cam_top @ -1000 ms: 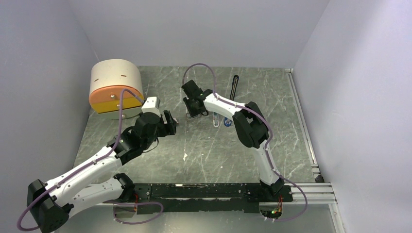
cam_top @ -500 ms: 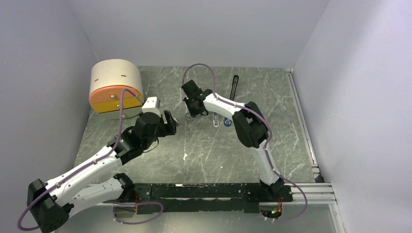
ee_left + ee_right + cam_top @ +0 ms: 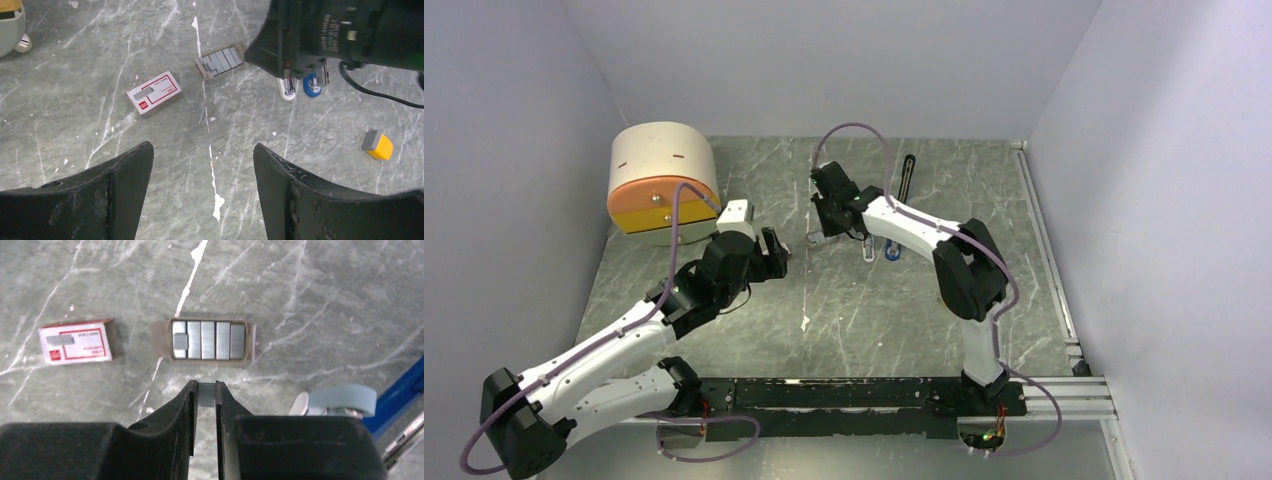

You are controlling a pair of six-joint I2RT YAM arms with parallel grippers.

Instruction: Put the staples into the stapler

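Observation:
An open tray of grey staples [image 3: 207, 340] lies on the marble table, with its red-and-white box [image 3: 76, 341] to the left. My right gripper [image 3: 206, 390] hovers just on the near side of the tray, shut on a short strip of staples [image 3: 206, 394]. From above, the right gripper [image 3: 816, 238] is at mid-table. The stapler shows as a black top arm [image 3: 908, 178] and a blue body [image 3: 400, 390], mostly hidden behind the right arm. My left gripper [image 3: 202, 155] is open and empty, to the left of the tray [image 3: 220, 60] and box [image 3: 154, 92].
A cream and orange cylinder [image 3: 662, 180] stands at the back left. An orange block with a grey end [image 3: 377, 144] lies on the table. A pale-blue piece [image 3: 342, 399] sits beside the stapler. Grey walls enclose the table on three sides.
My right gripper has closed on a strip of staples and lifted off the tray, and its elbow has swung to the right. The left arm has stayed still.

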